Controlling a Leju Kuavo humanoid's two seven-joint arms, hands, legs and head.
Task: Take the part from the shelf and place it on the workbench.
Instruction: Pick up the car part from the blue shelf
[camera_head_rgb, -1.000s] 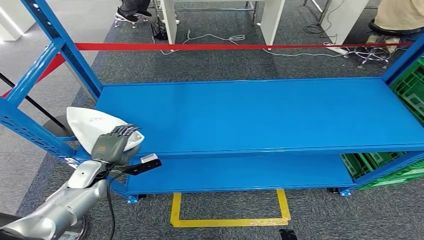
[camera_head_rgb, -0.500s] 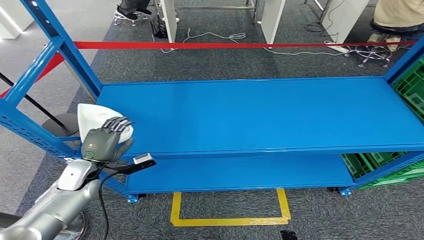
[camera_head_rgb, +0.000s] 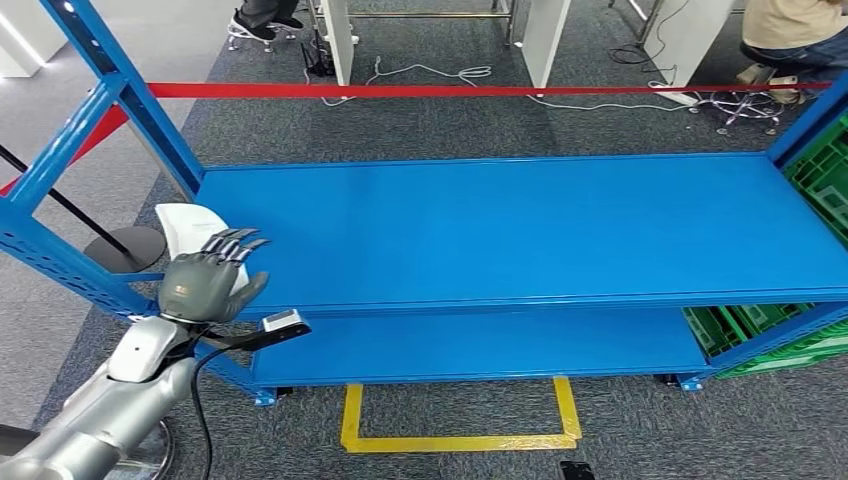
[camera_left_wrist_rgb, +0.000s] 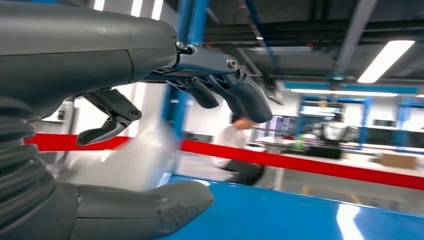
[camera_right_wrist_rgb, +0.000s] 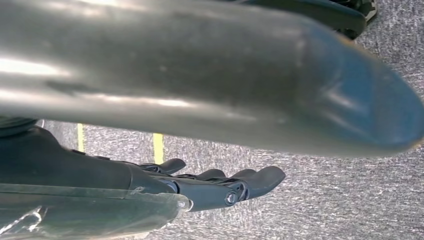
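The white, curved part (camera_head_rgb: 183, 226) sits at the left end of the blue shelf's top deck (camera_head_rgb: 520, 225), beside the shelf's left post. My left hand (camera_head_rgb: 205, 281) is open on its near side, fingers spread. In the left wrist view the part (camera_left_wrist_rgb: 135, 160) is a white blur between the thumb and the dark fingers (camera_left_wrist_rgb: 235, 92) of my left hand (camera_left_wrist_rgb: 100, 50). My right hand (camera_right_wrist_rgb: 220, 186) hangs over grey carpet with fingers stretched out and nothing in it.
A red band (camera_head_rgb: 450, 91) runs behind the shelf. The slanted blue post (camera_head_rgb: 120, 85) stands close to my left hand. Green crates (camera_head_rgb: 822, 190) sit at the right end. A yellow floor outline (camera_head_rgb: 460, 440) lies in front, under the lower deck (camera_head_rgb: 480, 345). A person (camera_head_rgb: 790, 25) sits far right.
My left hand has drawn left and slightly back, and the white part has turned and now looks narrower, off the shelf's front corner.
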